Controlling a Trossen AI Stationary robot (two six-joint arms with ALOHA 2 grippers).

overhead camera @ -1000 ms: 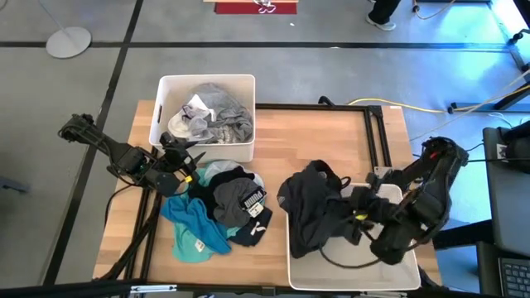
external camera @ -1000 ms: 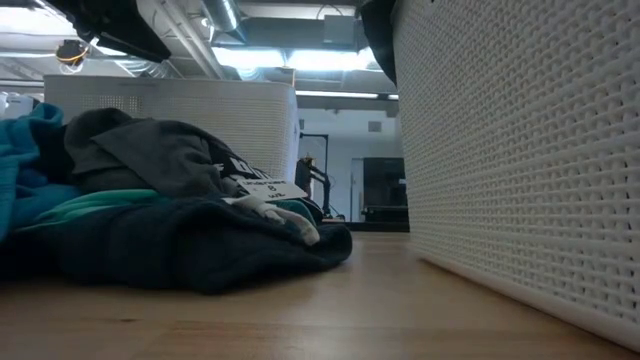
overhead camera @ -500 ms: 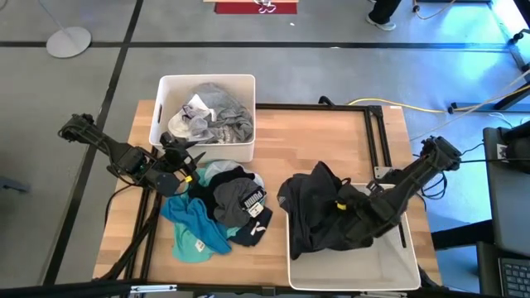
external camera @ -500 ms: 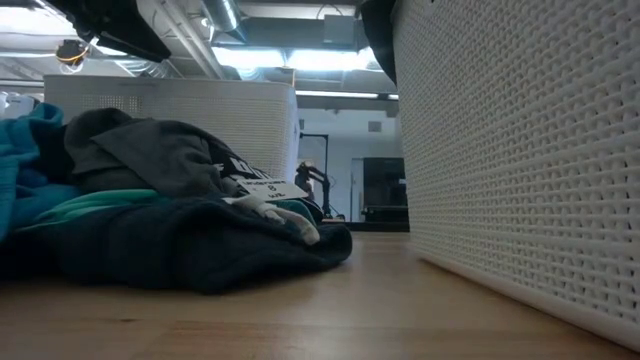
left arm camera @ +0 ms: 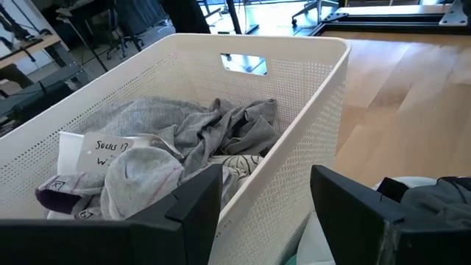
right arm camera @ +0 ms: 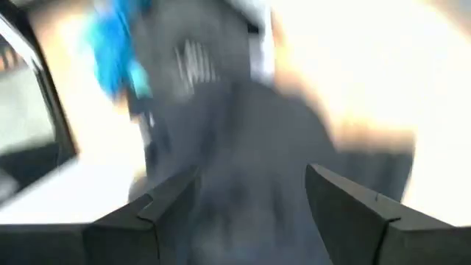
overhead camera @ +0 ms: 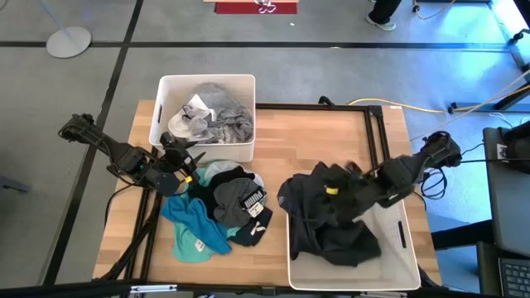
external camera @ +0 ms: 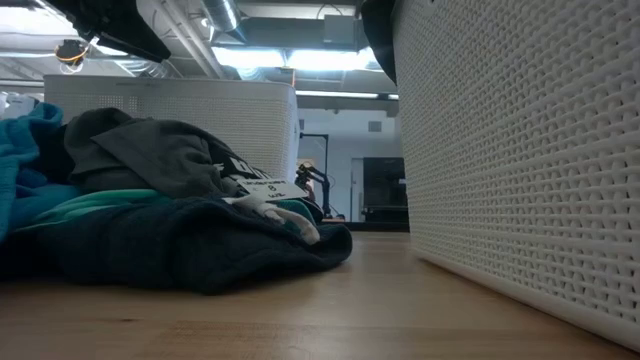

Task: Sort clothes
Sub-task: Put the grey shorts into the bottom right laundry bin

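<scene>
Clothes heaped, right hand spread above

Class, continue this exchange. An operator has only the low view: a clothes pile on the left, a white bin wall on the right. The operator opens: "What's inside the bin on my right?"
Observer: A black garment, partly draped over the bin's rim on the pile side.
Operator: Where's the right gripper?
Observer: The right gripper is over that garment, fingers open.
Operator: And the far bin?
Observer: The far bin holds grey and white clothes.
Operator: The left gripper?
Observer: The left gripper is open beside the far bin, holding nothing.
</scene>
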